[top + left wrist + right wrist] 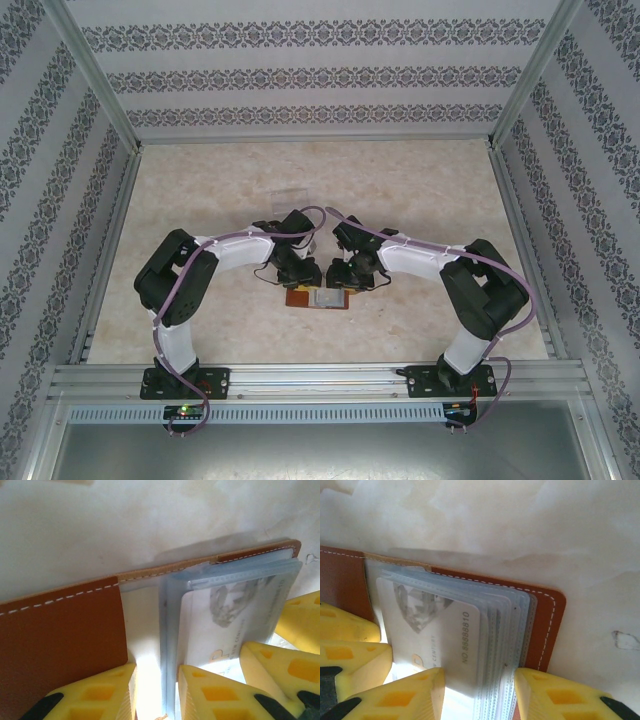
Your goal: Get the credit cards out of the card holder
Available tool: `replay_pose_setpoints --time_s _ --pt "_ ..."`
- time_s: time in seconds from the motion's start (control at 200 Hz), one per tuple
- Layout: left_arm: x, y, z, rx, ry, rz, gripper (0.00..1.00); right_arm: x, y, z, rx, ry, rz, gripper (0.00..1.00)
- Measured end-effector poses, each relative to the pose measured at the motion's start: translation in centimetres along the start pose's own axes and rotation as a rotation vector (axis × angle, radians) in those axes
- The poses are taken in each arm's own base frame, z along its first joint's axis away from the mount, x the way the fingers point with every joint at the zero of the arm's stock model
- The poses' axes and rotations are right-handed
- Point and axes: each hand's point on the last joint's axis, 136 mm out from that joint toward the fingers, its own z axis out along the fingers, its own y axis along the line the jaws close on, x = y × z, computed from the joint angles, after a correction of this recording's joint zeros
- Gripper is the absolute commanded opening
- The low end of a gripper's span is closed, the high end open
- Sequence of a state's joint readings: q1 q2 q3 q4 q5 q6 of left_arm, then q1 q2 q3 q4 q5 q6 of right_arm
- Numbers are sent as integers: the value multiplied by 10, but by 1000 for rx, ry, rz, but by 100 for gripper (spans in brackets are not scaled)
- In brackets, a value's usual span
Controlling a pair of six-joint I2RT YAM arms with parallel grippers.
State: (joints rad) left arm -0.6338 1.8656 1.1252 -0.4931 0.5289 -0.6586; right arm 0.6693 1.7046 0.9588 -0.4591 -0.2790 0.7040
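The card holder [299, 299] lies open on the table between the two arms, brown leather with white stitching [60, 635] [547, 625]. Its clear sleeves [507, 630] fan up from the right half. The top sleeve holds a pale credit card [445, 630] [235, 615] with a grey emblem and a printed number. My left gripper [157, 667] [300, 280] is open, its jaws straddling the grey-blue sleeve fold [169, 630]. My right gripper [480, 672] [346, 282] is open; the card's end and the sleeve edges sit between its jaws.
The right gripper's yellow fingers [272, 670] crowd the left wrist view. The left gripper's fingers [350, 655] sit close at the left edge of the right wrist view. A faint clear plastic item [285, 197] lies behind the arms. Patterned walls enclose the marble-look tabletop [420, 190].
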Motion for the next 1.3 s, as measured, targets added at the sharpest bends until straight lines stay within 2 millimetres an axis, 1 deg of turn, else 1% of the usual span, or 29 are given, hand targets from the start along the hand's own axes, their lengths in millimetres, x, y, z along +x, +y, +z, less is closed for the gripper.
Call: replay_pose_setpoints --time_s 0.195,0.34,0.49,0.784,0.949,1.079,1.299 --pt "0 0 0 1 2 2 27 0 0 0 -1 -2 0 46" --pt "0 2 0 -11 0 15 25 0 0 -1 -6 -11 1 46" --pt "0 3 0 -16 0 25 24 0 -5 -2 -8 -16 11 45" --pt "0 4 0 -21 -1 28 21 2 -8 -4 -8 -24 15 39" --pt "0 3 -2 -26 -6 29 18 2 -9 -4 -3 -25 17 35" --pt "-1 2 -4 -25 -13 31 19 2 -12 -3 0 -23 23 32" --pt "-1 0 -5 1 -31 13 22 2 -13 -3 3 -24 23 31"
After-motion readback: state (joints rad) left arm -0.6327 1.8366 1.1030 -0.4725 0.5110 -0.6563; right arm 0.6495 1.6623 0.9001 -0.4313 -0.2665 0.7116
